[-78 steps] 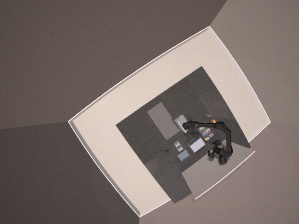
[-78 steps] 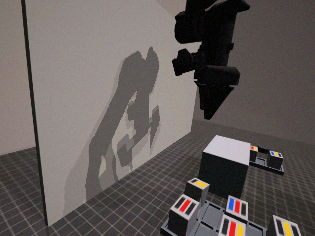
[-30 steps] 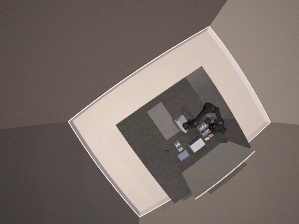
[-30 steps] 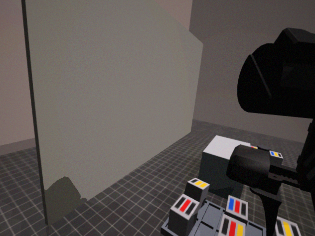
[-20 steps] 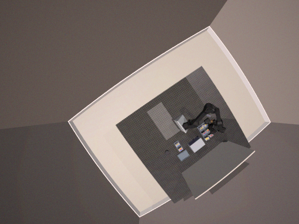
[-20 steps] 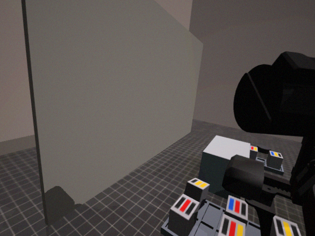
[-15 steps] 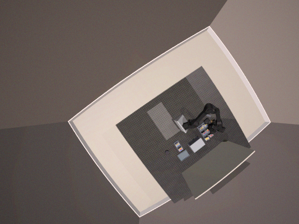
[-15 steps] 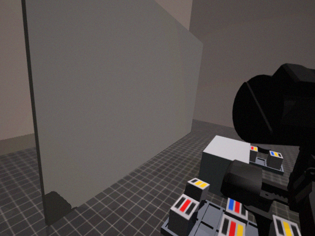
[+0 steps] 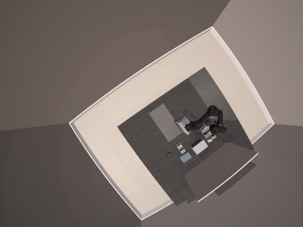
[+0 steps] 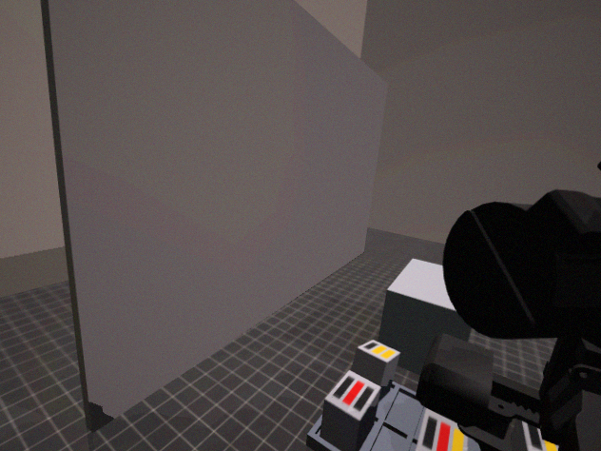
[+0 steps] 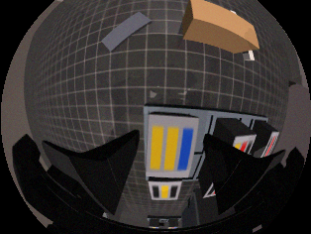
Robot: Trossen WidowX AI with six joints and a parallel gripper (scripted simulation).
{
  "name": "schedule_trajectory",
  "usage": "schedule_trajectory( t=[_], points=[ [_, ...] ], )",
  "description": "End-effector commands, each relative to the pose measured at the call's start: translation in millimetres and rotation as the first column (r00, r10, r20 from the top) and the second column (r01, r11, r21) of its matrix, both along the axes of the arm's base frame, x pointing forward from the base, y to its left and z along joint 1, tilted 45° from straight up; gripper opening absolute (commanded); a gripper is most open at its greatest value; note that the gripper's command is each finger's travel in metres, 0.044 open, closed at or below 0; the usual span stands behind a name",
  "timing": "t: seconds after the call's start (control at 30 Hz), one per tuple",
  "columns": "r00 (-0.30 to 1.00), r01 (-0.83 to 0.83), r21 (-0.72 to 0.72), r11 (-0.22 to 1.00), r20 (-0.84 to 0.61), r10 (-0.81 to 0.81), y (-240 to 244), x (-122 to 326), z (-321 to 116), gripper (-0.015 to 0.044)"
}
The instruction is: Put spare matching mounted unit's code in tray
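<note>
My gripper (image 11: pixel 172 137) is part-open. In the wrist view its fingers stand left and right of a block with a yellow-yellow-blue code (image 11: pixel 170 154), with gaps showing beside the block. The block stands in a blue-grey rack (image 11: pixel 206 124) (image 10: pixel 403 412). A block with a black-yellow-black code (image 11: pixel 164 191) is just below it in that view. Other rack blocks include a black-red-black one (image 10: pixel 353 394) and a black-yellow-yellow one (image 10: pixel 378 350). A flat blue-grey tray (image 9: pixel 185 157) has nothing visible in it. Two coded blocks (image 9: pixel 180 148) stand beside it. I cannot tell which unit is mounted.
A white-topped box (image 9: pixel 200 147) (image 10: pixel 419 281) stands between the rack and the tray. A tall panel (image 10: pixel 218 194) (image 9: pixel 220 168) stands beyond them. An orange block (image 11: pixel 223 31) and a flat grey piece (image 11: pixel 126 31) lie past the rack in the wrist view.
</note>
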State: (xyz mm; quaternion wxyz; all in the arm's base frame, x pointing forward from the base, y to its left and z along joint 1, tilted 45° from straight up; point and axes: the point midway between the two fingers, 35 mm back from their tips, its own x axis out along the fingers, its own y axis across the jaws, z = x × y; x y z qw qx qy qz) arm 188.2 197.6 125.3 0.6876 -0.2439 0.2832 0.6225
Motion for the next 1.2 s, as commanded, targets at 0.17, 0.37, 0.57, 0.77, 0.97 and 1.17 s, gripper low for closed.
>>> schedule_trajectory(
  t=[0.17, 0.37, 0.57, 0.77, 0.97, 1.17],
  points=[
    [1.000, 0.004, -0.002, 1.000, -0.012, -0.004, 8.9, -3.1, -11.8, 0.0300],
    [1.000, 0.004, -0.001, 1.000, -0.012, -0.004, 9.7, -3.2, -12.5, 0.0300],
    [1.000, 0.004, -0.001, 1.000, -0.012, -0.004, 9.7, -3.2, -12.5, 0.0300],
    [1.000, -0.002, 0.002, 1.000, -0.007, 0.002, 10.1, -3.1, -11.2, 0.0221],
    [1.000, -0.002, 0.002, 1.000, -0.007, 0.002, 10.1, -3.1, -11.2, 0.0142],
    [1.000, -0.002, 0.002, 1.000, -0.007, 0.002, 10.1, -3.1, -11.2, 0.0043]
  ],
)
